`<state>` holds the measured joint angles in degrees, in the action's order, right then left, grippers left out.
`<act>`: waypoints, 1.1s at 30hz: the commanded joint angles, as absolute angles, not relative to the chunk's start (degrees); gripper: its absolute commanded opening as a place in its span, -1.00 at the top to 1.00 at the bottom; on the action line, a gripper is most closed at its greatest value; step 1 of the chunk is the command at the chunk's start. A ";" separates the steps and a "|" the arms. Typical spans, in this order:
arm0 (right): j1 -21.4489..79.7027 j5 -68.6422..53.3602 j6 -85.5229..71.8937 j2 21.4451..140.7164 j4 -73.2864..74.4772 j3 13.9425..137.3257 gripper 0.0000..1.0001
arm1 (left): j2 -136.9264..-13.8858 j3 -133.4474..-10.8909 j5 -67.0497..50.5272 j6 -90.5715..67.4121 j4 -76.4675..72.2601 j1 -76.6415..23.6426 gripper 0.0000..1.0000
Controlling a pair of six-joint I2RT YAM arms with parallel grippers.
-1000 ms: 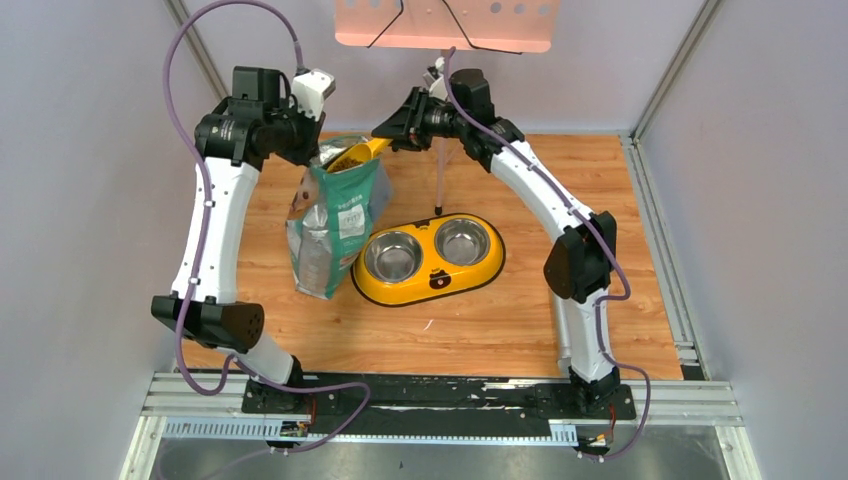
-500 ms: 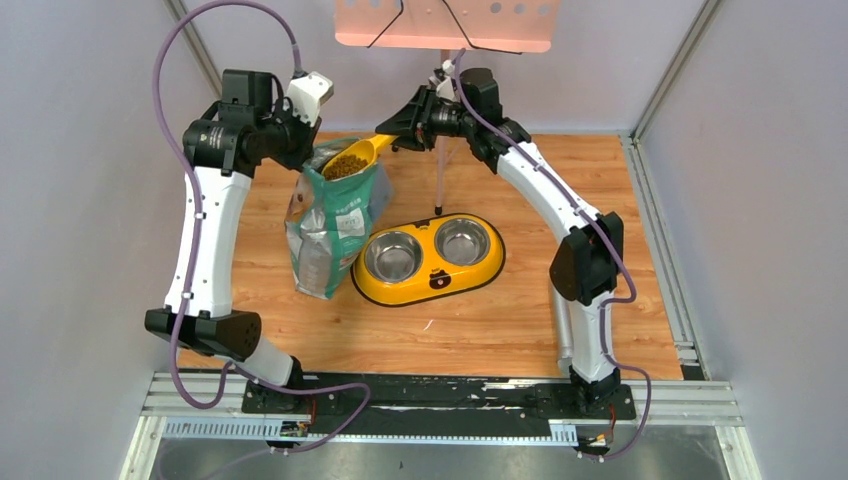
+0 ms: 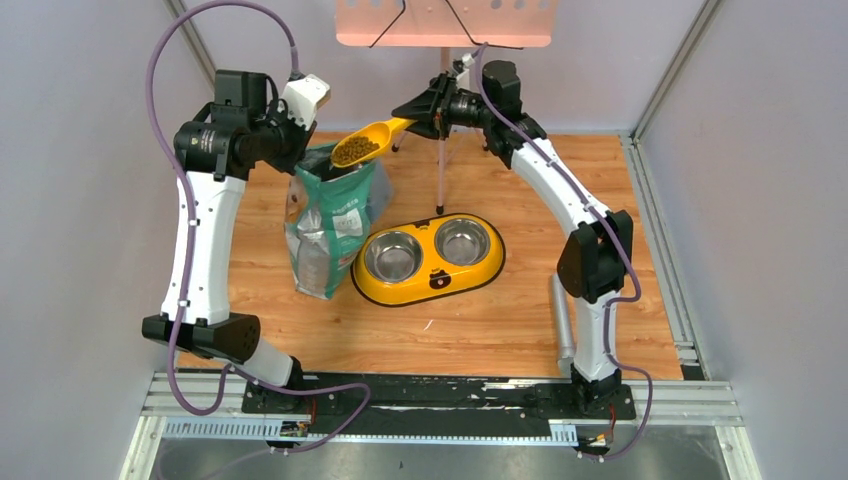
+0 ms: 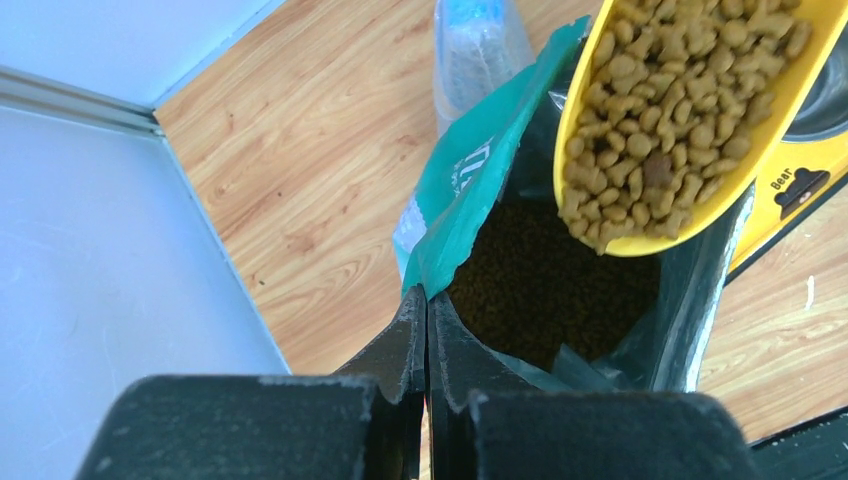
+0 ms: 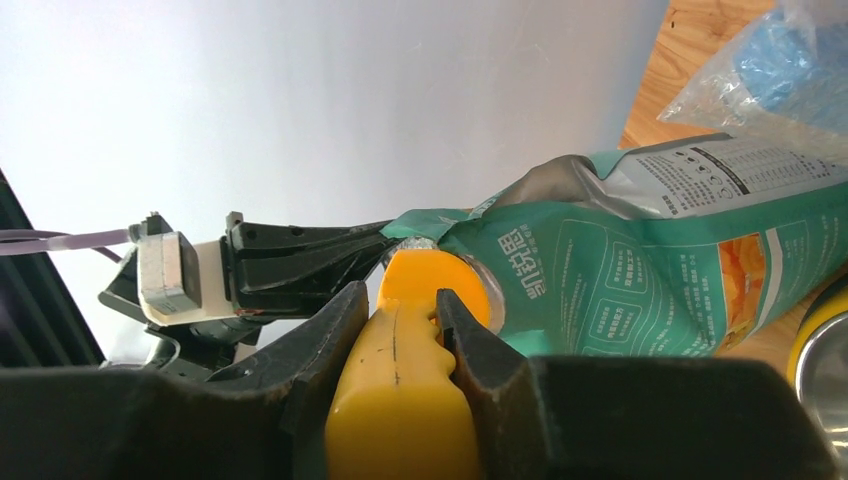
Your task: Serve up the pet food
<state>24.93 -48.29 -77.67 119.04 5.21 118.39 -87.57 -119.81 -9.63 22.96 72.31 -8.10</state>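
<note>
The pet food [image 3: 354, 150] fills the orange-yellow scoop [image 3: 372, 139], which hangs just above the open mouth of the green-and-white bag [image 3: 333, 225]. In the left wrist view the pet food [image 4: 665, 120] is heaped in the scoop [image 4: 790, 110], and more lies dark inside the bag [image 4: 470, 200]. My right gripper [image 3: 420, 117] is shut on the scoop handle [image 5: 400, 385]. My left gripper [image 3: 296, 148] is shut on the bag's top edge, its fingertips [image 4: 410, 330] pinching the green rim. The yellow double bowl [image 3: 428, 260] stands right of the bag, both steel cups empty.
A thin stand [image 3: 440, 170] with an orange plate [image 3: 445, 20] on top rises behind the bowl, close to my right arm. A clear plastic packet [image 4: 478, 45] leans against the bag's far side. Grey walls close in left, back and right.
My right gripper has lifted the scoop, full of kibble, up out of the bag and a little to the right. My left gripper has kept hold of the bag rim.
</note>
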 commanded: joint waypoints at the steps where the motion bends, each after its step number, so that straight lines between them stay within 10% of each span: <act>1: 22.68 -47.06 -80.98 115.87 1.06 117.95 1.00 | -86.59 -123.10 -8.24 24.15 69.93 -7.48 1.00; 33: 8.38 -53.69 -79.05 95.79 -2.89 91.07 1.00 | -86.82 -118.40 -0.18 24.38 62.59 -7.47 1.00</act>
